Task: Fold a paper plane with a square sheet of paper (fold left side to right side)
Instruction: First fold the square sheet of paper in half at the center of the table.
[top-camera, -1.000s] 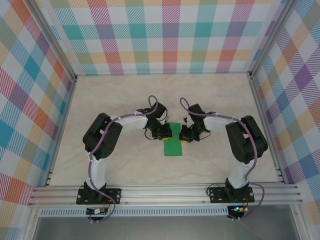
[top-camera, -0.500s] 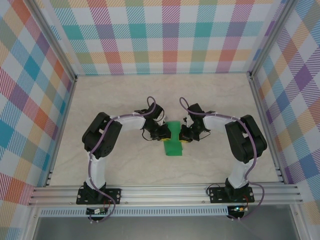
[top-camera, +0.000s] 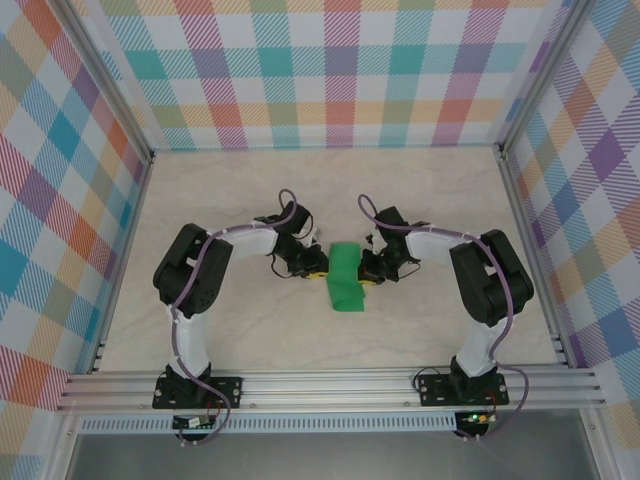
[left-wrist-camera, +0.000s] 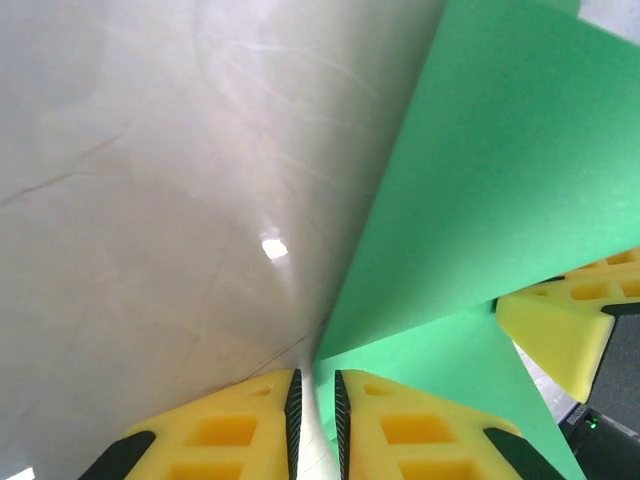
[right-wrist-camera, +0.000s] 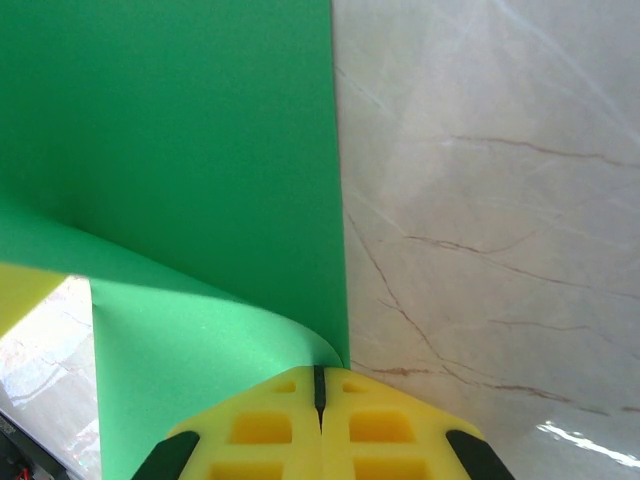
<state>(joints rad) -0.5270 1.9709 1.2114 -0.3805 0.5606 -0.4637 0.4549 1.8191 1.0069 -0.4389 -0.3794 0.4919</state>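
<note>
Drawing back toward frame left, my left tool (top-camera: 312, 265) stands slightly apart; my right tool (right-wrist-camera: 320, 372) stays clamped on the square sheet of paper (top-camera: 345, 282), fold uncreased.

We see that the left end effector (top-camera: 316, 264) moved left off the green sheet (top-camera: 345, 280), which now bulges up.

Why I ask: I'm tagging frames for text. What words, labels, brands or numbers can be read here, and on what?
None can be read.
The paper is plain green, unprinted.
The table and checked walls bear no writing.
</note>
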